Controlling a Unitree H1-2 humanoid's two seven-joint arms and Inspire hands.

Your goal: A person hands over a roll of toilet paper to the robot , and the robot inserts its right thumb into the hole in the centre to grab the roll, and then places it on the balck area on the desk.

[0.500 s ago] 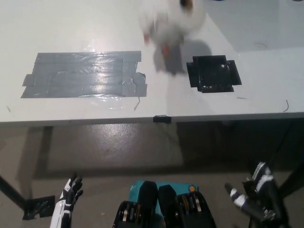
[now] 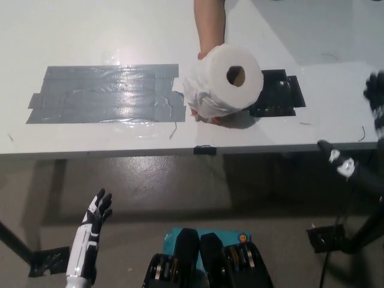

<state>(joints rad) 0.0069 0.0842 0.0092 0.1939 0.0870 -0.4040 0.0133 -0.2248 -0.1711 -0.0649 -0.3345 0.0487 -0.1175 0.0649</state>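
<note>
view: single head camera, no second view to share with | aim: steeply downward and forward | top of frame: white flat counter (image 2: 90,36) with its front edge crossing mid-frame | bottom of frame: grey-brown floor (image 2: 150,192) | range: counter near, floor well below | sides: white left robot hand (image 2: 96,213) lower left

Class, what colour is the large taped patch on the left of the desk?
Grey and shiny, with glare on it: the large taped patch shows best in the head view.
</note>
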